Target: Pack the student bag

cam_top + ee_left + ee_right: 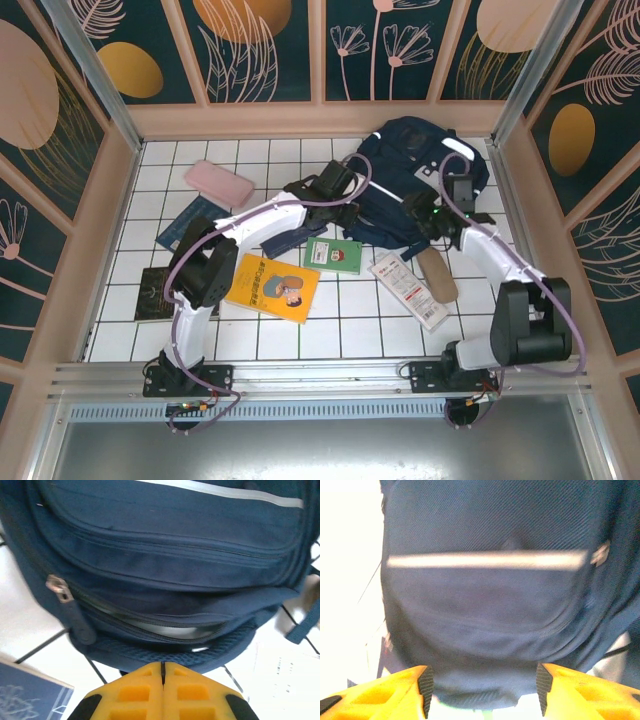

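student bag (pixel 405 160) lies at far-right corner of tabletop (pixel 320 335), front up, white stripe showing. L gripper (pixel 162 666) jaws pressed together, nothing btwn them, just off the bag's edge by a part-open zip pocket; zip pull (pixel 60 587) sits at left of that wrist view. R gripper (pixel 484 682) jaws spread wide, bag fabric in the gap, pads not seen gripping it. Beside bag twd tabletop centre: green booklet (pixel 333 255), white packet (pixel 410 290), yellow book (pixel 272 287). pink case (pixel 218 183) twd far-left corner.
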`<move>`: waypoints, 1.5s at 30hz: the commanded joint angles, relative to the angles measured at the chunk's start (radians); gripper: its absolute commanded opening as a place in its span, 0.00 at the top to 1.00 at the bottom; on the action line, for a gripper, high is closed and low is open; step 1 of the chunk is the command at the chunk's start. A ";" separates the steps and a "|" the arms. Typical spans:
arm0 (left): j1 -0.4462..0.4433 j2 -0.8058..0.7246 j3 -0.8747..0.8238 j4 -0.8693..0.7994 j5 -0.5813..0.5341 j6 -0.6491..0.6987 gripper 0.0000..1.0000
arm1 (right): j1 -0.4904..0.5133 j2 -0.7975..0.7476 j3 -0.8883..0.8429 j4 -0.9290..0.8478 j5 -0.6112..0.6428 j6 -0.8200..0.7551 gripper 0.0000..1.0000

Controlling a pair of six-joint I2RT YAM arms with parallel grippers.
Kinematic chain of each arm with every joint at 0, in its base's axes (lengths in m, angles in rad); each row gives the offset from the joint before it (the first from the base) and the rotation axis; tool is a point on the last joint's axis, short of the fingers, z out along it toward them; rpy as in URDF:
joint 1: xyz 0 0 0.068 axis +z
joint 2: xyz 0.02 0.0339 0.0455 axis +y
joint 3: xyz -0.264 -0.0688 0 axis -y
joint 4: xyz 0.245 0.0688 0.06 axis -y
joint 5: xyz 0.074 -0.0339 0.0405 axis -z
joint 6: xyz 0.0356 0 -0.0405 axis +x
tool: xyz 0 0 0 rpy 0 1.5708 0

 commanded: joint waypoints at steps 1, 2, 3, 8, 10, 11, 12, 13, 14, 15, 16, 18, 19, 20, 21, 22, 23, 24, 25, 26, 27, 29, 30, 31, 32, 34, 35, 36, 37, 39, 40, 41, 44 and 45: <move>0.045 -0.004 0.046 -0.045 -0.133 -0.024 0.88 | 0.092 -0.024 -0.100 0.080 -0.049 0.132 0.37; 0.059 0.001 0.053 -0.049 -0.134 -0.031 0.78 | 0.117 -0.031 -0.139 0.151 -0.078 0.197 0.33; 0.077 0.004 0.056 -0.048 -0.127 -0.036 0.67 | 0.131 -0.034 -0.165 0.200 -0.093 0.232 0.31; 0.123 0.047 0.102 -0.039 -0.078 -0.044 0.59 | 0.188 0.027 -0.199 0.338 -0.099 0.329 0.21; 0.132 0.081 0.142 -0.049 -0.042 -0.052 0.55 | 0.190 0.061 -0.189 0.359 -0.090 0.352 0.15; 0.131 0.090 0.151 -0.049 -0.023 -0.051 0.54 | 0.189 0.068 -0.201 0.397 -0.093 0.372 0.13; 0.131 0.098 0.157 -0.049 0.003 -0.046 0.54 | 0.190 0.072 -0.218 0.455 -0.103 0.397 0.12; 0.132 0.101 0.156 -0.051 0.021 -0.045 0.54 | 0.190 0.076 -0.231 0.497 -0.108 0.423 0.10; 0.131 0.099 0.149 -0.049 0.031 -0.042 0.54 | 0.190 0.083 -0.241 0.537 -0.113 0.448 0.09; 0.132 0.098 0.138 -0.047 0.040 -0.036 0.54 | 0.190 0.096 -0.248 0.564 -0.120 0.477 0.06; 0.132 0.095 0.124 -0.043 0.050 -0.028 0.54 | 0.189 0.110 -0.253 0.588 -0.126 0.500 0.06; 0.132 0.094 0.106 -0.041 0.049 -0.024 0.54 | 0.189 0.142 -0.261 0.650 -0.144 0.551 0.05; 0.132 0.096 0.103 -0.042 0.049 -0.021 0.54 | 0.188 0.153 -0.265 0.677 -0.147 0.580 0.05; 0.131 0.097 0.099 -0.042 0.057 -0.023 0.55 | 0.188 0.166 -0.267 0.695 -0.144 0.611 0.04; 0.132 0.097 0.094 -0.038 0.068 -0.025 0.56 | 0.188 0.179 -0.264 0.703 -0.134 0.649 0.04; 0.131 0.095 0.089 -0.032 0.077 -0.025 0.57 | 0.187 0.190 -0.260 0.704 -0.124 0.682 0.03; 0.132 0.092 0.083 -0.030 0.079 -0.026 0.58 | 0.187 0.200 -0.254 0.705 -0.115 0.707 0.03; 0.132 0.088 0.079 -0.030 0.074 -0.024 0.59 | 0.186 0.213 -0.241 0.698 -0.107 0.729 0.03; 0.131 0.082 0.073 -0.031 0.065 -0.018 0.59 | 0.185 0.223 -0.226 0.687 -0.102 0.747 0.03; 0.131 0.075 0.067 -0.031 0.060 -0.012 0.58 | 0.181 0.237 -0.207 0.674 -0.095 0.756 0.03; 0.132 0.068 0.060 -0.031 0.057 -0.002 0.58 | 0.179 0.248 -0.190 0.656 -0.090 0.760 0.03; 0.131 0.061 0.054 -0.033 0.057 0.011 0.58 | 0.171 0.277 -0.140 0.564 -0.078 0.767 0.06; 0.132 0.060 0.054 -0.035 0.063 0.016 0.58 | 0.166 0.292 -0.119 0.523 -0.080 0.763 0.13; 0.129 0.063 0.055 -0.037 0.071 0.022 0.58 | 0.162 0.311 -0.103 0.489 -0.087 0.759 0.18; 0.131 0.068 0.059 -0.041 0.074 0.024 0.58 | 0.155 0.324 -0.090 0.460 -0.096 0.752 0.23; 0.130 0.083 0.073 -0.050 0.073 0.030 0.59 | 0.143 0.337 -0.087 0.433 -0.095 0.736 0.41; 0.130 0.090 0.077 -0.053 0.066 0.030 0.59 | 0.140 0.336 -0.093 0.426 -0.086 0.733 0.47; 0.130 0.094 0.081 -0.054 0.056 0.031 0.60 | 0.138 0.333 -0.099 0.419 -0.081 0.731 0.50; 0.129 0.099 0.085 -0.056 0.051 0.035 0.60 | 0.134 0.333 -0.102 0.411 -0.080 0.725 0.55; 0.130 0.110 0.098 -0.063 0.048 0.040 0.60 | 0.132 0.331 -0.101 0.395 -0.079 0.706 0.57; 0.130 0.116 0.107 -0.069 0.049 0.042 0.60 | 0.132 0.334 -0.098 0.387 -0.079 0.695 0.57; 0.130 0.123 0.115 -0.072 0.047 0.045 0.60 | 0.132 0.335 -0.095 0.382 -0.082 0.687 0.57; 0.130 0.146 0.139 -0.086 0.041 0.057 0.60 | 0.133 0.343 -0.093 0.386 -0.096 0.683 0.56; 0.129 0.153 0.147 -0.089 0.039 0.061 0.60 | 0.132 0.347 -0.093 0.391 -0.103 0.684 0.55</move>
